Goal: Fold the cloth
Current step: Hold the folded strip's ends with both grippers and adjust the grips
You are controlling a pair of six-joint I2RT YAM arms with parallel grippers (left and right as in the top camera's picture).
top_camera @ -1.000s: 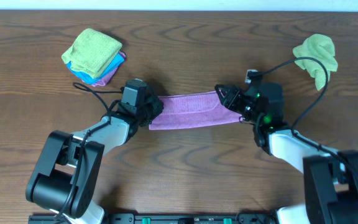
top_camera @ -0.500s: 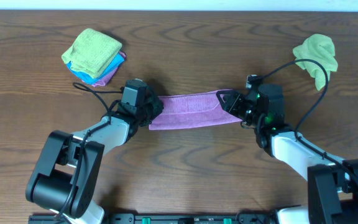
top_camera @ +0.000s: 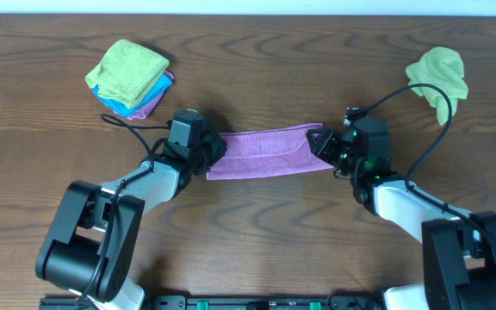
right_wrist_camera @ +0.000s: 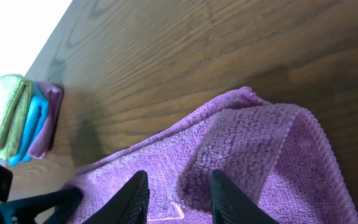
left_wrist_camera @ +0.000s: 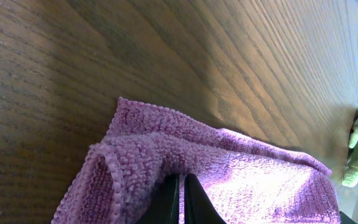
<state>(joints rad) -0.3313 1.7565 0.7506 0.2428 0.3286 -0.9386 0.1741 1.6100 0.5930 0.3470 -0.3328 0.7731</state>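
The purple cloth (top_camera: pixel 265 152) lies on the wooden table as a long narrow strip, folded lengthwise, between my two arms. My left gripper (top_camera: pixel 212 153) is at its left end. In the left wrist view its fingertips (left_wrist_camera: pixel 181 180) are shut together, with the cloth (left_wrist_camera: pixel 241 180) bunched up round them. My right gripper (top_camera: pixel 324 145) is at the strip's right end. In the right wrist view it (right_wrist_camera: pixel 179 175) stands open low over the cloth (right_wrist_camera: pixel 253 149), and a folded-over flap edge lies between its fingers, unpinched.
A stack of folded cloths (top_camera: pixel 130 77), green on top of blue and pink, sits at the back left and also shows as the stack (right_wrist_camera: pixel 17 115) in the right wrist view. A crumpled light green cloth (top_camera: pixel 439 73) lies at the back right. Cables trail from both wrists.
My right gripper has drawn back a little to the right, towards the cloth's right end. The left gripper and the cloth's left end have not moved.
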